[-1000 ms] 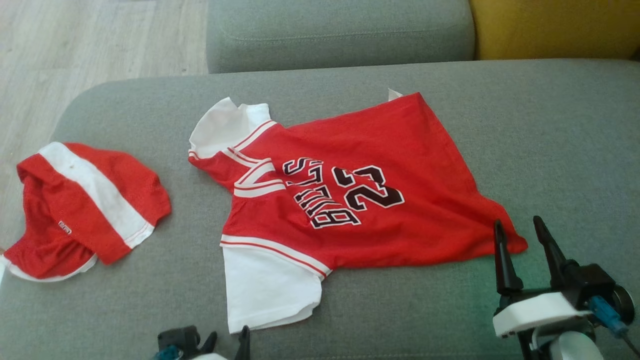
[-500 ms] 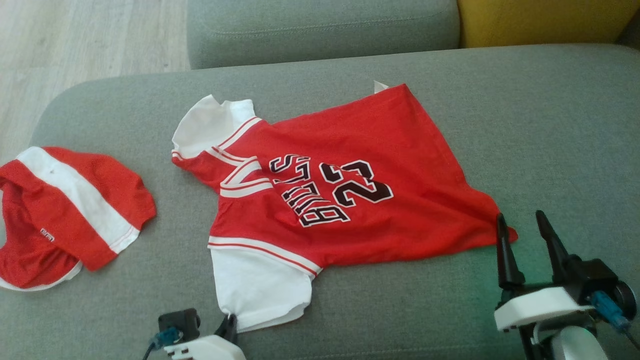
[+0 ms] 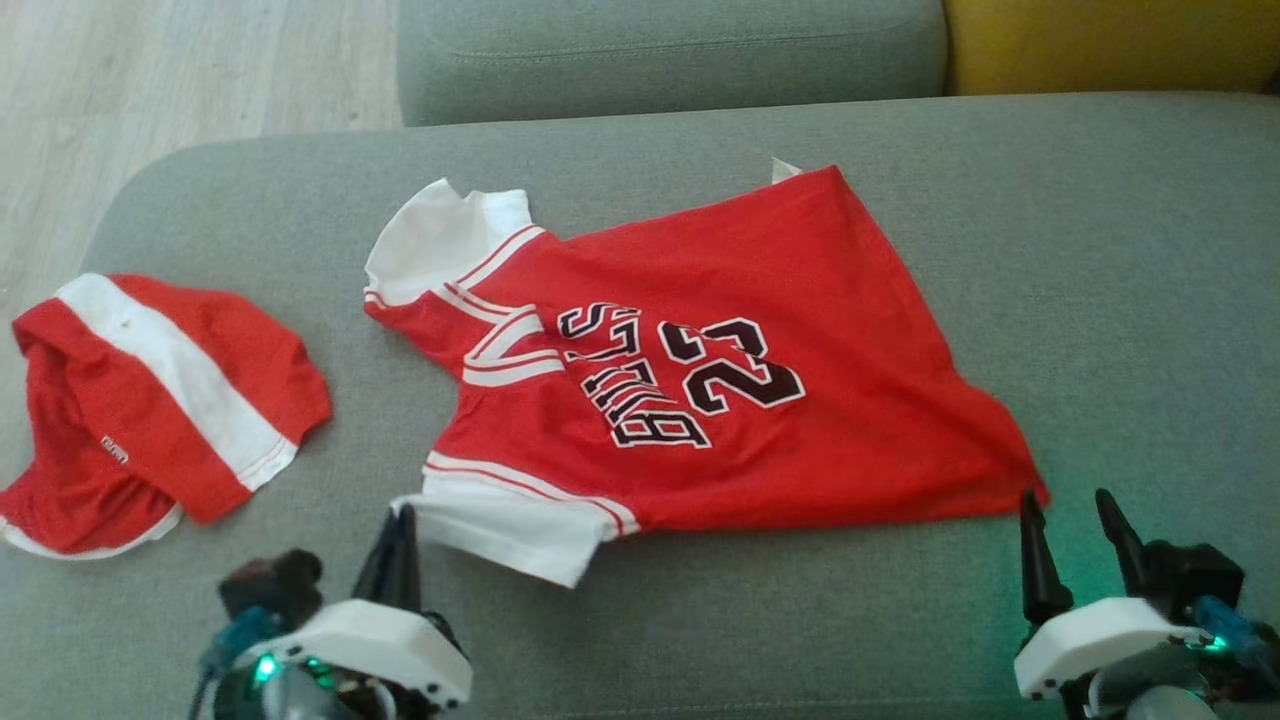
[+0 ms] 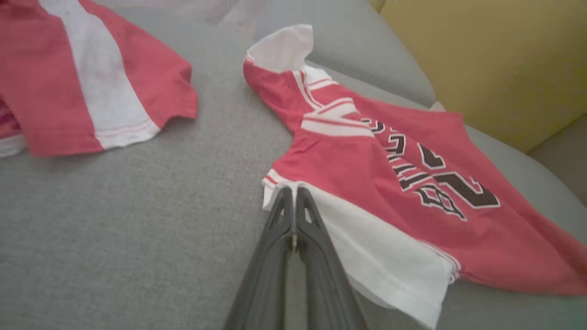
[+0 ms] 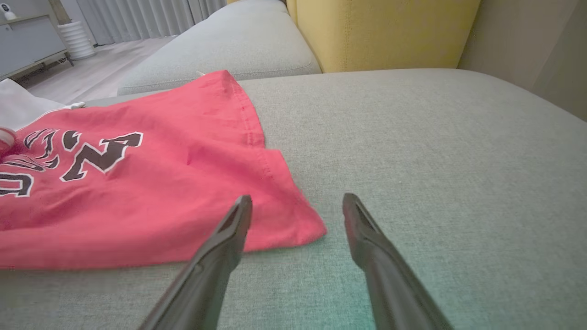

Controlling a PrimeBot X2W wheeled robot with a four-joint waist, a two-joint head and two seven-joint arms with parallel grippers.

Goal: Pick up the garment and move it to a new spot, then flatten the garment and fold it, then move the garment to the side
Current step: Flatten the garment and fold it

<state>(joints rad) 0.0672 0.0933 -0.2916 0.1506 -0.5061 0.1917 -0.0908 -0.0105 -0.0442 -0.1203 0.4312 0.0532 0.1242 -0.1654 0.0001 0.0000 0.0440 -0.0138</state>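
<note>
Two red garments on the grey couch [image 3: 1130, 300] here. The jersey [image 3: 760, 300] sits mid-frame in the head view, spread out front-up with the black lettering showing, collar toward the left and hem toward the right. Over at the left edge there's a pair of red shorts [image 3: 150, 410] with a white stripe, all crumpled, well apart from the jersey.

Left claw [image 3: 400, 520], lower left, is clenched on the corner of the jersey's near white sleeve, and the sleeve is bunched and folded over right there. Right claw [image 3: 1066, 500], lower right, is released with its fingers spread wide, just beside the jersey's lower-right hem corner. In the right wrist view one finger is over red cloth and the other over bare couch, can't tell if either touches.

Yellow cushion [image 3: 1100, 40] top right, wood floor [image 3: 150, 80] top left.
</note>
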